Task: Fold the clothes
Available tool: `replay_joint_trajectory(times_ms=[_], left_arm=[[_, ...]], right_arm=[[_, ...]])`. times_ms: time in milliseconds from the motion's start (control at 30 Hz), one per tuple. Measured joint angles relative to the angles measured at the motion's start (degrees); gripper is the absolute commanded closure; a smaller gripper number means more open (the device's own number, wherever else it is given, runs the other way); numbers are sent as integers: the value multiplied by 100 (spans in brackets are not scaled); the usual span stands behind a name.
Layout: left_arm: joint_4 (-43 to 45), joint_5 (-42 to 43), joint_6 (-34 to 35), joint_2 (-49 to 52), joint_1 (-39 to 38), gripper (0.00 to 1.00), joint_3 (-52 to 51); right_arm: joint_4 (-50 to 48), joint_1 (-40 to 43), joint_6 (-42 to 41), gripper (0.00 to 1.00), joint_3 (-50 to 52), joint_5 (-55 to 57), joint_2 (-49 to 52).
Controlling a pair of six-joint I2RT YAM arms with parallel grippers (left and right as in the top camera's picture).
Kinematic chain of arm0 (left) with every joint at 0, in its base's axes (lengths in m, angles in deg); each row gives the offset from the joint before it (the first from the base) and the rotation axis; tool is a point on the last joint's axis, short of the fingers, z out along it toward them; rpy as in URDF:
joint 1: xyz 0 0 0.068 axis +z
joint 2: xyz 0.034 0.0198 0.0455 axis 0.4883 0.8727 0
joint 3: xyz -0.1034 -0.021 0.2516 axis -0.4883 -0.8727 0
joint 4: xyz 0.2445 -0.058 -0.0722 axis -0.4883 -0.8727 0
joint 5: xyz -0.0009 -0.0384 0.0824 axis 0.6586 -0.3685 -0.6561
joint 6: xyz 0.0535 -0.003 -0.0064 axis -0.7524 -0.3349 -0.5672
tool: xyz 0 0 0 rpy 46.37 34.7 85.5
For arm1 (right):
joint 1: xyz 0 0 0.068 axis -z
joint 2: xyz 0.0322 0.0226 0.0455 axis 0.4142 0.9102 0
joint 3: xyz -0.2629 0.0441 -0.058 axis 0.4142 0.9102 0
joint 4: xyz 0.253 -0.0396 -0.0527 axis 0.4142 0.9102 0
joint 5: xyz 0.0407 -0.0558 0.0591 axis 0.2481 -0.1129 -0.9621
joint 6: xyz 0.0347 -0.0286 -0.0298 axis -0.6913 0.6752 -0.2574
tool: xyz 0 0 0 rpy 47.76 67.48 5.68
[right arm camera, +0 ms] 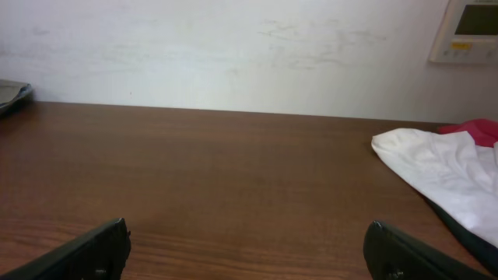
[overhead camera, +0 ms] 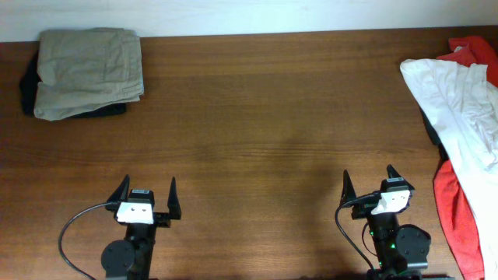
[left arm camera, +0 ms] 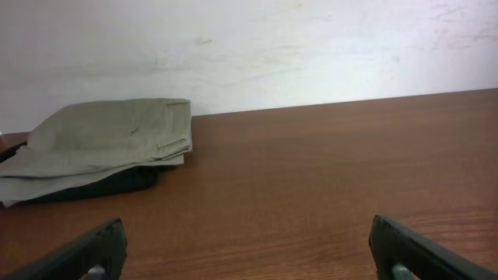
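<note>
A folded khaki garment (overhead camera: 89, 70) lies on a folded dark garment (overhead camera: 29, 85) at the table's far left; the stack also shows in the left wrist view (left arm camera: 109, 144). A loose pile of unfolded clothes lies at the right edge: a white garment (overhead camera: 459, 101) over red cloth (overhead camera: 455, 210), with more red (overhead camera: 475, 50) at the far corner. The white garment shows in the right wrist view (right arm camera: 440, 167). My left gripper (overhead camera: 148, 190) is open and empty near the front edge. My right gripper (overhead camera: 369, 180) is open and empty, left of the pile.
The brown wooden table (overhead camera: 264, 117) runs up to a white wall (left arm camera: 249, 47). A wall thermostat (right arm camera: 471, 31) shows at the upper right of the right wrist view.
</note>
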Motion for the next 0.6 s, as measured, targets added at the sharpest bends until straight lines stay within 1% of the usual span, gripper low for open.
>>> replay_joint_trajectory(times_ms=[600], left_arm=[[0, 0, 0, 0, 0, 1, 0]], right_arm=[[0, 0, 4, 1, 0, 0, 0]])
